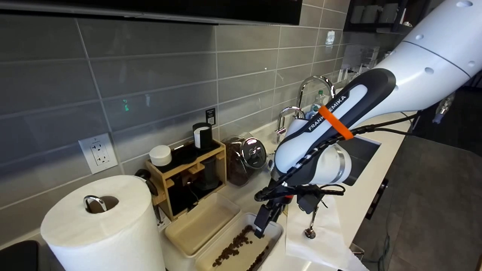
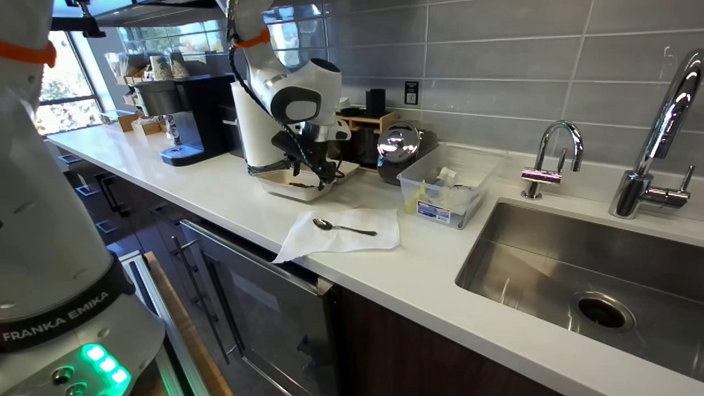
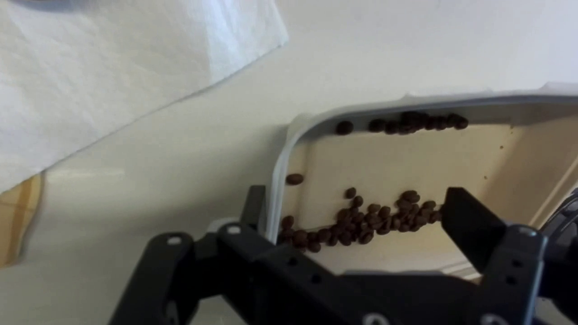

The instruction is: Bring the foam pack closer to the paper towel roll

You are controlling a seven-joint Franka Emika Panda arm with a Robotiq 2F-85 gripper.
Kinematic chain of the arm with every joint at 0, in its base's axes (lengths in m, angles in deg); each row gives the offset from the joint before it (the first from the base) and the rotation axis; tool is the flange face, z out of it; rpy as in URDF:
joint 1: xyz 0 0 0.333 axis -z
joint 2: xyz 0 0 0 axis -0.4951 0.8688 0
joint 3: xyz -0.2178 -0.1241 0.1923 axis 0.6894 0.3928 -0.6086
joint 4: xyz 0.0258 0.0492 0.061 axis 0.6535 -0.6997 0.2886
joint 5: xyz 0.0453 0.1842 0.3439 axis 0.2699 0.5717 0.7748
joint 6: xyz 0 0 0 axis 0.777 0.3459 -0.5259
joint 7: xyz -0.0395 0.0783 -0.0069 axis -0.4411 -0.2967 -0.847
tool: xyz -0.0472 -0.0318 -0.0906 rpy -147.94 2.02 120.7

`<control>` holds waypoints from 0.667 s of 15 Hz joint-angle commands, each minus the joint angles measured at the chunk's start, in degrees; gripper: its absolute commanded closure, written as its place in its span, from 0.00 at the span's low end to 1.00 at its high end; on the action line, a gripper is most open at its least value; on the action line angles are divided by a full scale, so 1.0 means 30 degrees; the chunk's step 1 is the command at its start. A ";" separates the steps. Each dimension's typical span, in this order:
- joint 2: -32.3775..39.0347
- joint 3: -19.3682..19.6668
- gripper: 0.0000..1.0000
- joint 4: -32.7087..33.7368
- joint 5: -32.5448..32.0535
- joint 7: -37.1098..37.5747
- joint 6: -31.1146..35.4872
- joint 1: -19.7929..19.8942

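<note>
The foam pack (image 1: 199, 227) lies open on the counter, cream-beige, with dark brown beans in one half. It also shows in an exterior view (image 2: 283, 190) and the wrist view (image 3: 402, 162). The white paper towel roll (image 1: 109, 241) stands upright beside the pack, also in an exterior view (image 2: 256, 126); it is out of the wrist view. My gripper (image 3: 355, 198) is open at the bean half's end. One finger is outside the end wall, the other over the inside; the wall is between them, not clamped. The gripper also shows in both exterior views (image 1: 263, 224) (image 2: 323, 179).
A spoon (image 2: 352, 228) lies on a white paper sheet (image 2: 302, 242) beside the pack. A clear plastic tub (image 2: 462, 214) stands near the sink (image 2: 511, 258). A wooden organizer (image 1: 165, 192) and a glass jar (image 1: 237, 165) stand behind the pack against the wall.
</note>
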 commanded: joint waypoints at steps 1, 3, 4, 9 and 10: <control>-0.0023 -0.0838 0.00 0.0050 -0.0227 0.0223 -0.0790 0.0583; -0.0069 -0.0993 0.00 0.0014 -0.0215 0.0249 -0.1079 0.0659; -0.0085 -0.1029 0.00 0.0011 -0.0177 0.0262 -0.1269 0.0678; -0.0499 -0.0382 0.00 -0.0202 -0.0487 0.0762 -0.1696 0.0356; -0.0648 -0.0215 0.00 -0.0268 -0.0564 0.0898 -0.1539 0.0324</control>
